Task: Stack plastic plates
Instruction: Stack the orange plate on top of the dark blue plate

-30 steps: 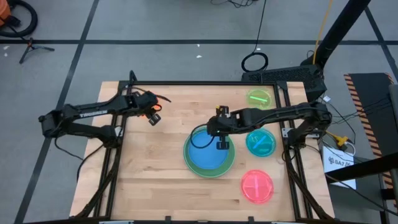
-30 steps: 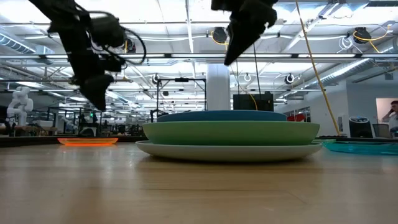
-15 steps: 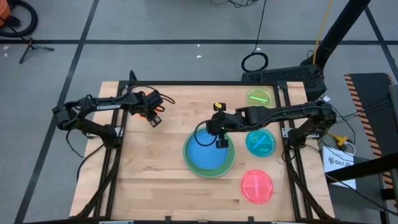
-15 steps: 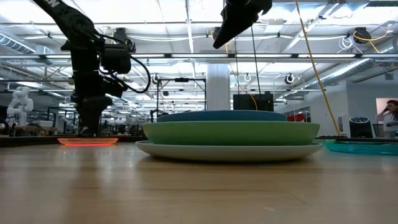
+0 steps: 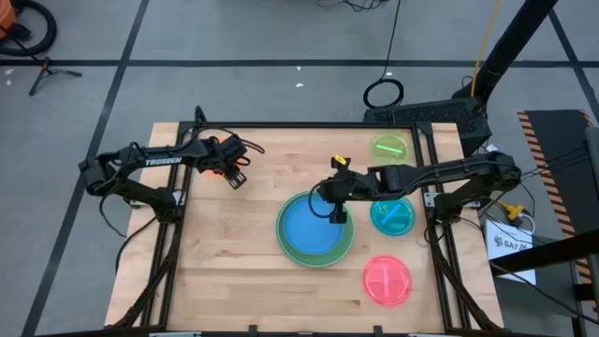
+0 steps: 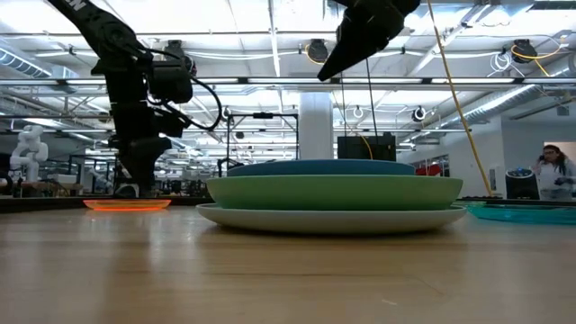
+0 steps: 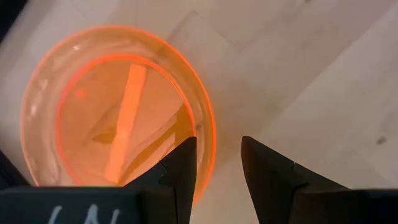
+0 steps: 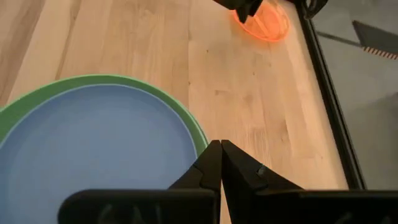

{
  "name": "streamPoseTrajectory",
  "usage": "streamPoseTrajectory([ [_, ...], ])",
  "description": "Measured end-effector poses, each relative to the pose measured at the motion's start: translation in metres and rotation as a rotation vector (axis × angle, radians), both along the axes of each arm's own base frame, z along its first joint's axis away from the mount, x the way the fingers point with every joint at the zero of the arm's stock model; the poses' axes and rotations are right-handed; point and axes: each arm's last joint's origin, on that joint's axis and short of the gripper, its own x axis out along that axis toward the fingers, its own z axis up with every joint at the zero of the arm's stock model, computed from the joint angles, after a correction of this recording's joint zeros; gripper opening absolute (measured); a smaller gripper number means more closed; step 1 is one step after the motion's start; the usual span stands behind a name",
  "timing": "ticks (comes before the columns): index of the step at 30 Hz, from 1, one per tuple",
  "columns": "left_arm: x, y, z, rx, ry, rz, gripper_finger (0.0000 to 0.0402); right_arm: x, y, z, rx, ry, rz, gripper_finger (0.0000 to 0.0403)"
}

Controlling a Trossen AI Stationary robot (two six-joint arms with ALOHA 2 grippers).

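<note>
The left gripper (image 7: 217,168) hangs over the table's far left corner, its fingers parted astride the rim of the small translucent orange plastic plate (image 7: 118,115), which lies flat on the wooden table (image 5: 234,243); whether they touch the rim I cannot tell. The right gripper (image 8: 221,163), fingers pressed together and holding nothing, hovers above the edge of the stack at the table's middle, where a blue plate (image 5: 312,229) sits on a large green plate (image 8: 186,118). Small lime (image 5: 390,147), teal (image 5: 392,214) and pink (image 5: 387,279) plates lie along the right side.

A plate stack (image 5: 314,234) sits mid-table (image 5: 234,271); three small plates (image 5: 392,215) lie right, one (image 8: 264,23) far left.
</note>
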Motion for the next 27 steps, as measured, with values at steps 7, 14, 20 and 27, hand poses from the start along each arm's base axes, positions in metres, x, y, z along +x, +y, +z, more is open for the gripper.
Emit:
streamPoseTrajectory([
  [7, -0.0005, -0.0005, -0.0002, -0.010, 0.001, 0.006, 0.0134, 0.0008, -0.0047, 0.0009, -0.037, -0.077, 0.020, 0.0002],
  [14, -0.0005, -0.0005, -0.0002, -0.011, -0.003, 0.016, 0.0133, 0.0020, -0.0085, 0.0021, -0.045, -0.091, 0.014, 0.0002],
  [20, -0.0005, -0.0005, -0.0002, -0.013, -0.004, 0.022, 0.0092, 0.0021, -0.0085, 0.0020, -0.058, -0.087, 0.025, 0.0002],
  [27, 0.0004, 0.0000, 0.0001, -0.014, -0.030, 0.069, 0.0044, 0.0013, -0.0085, 0.0010, -0.058, -0.074, 0.025, 0.0002],
])
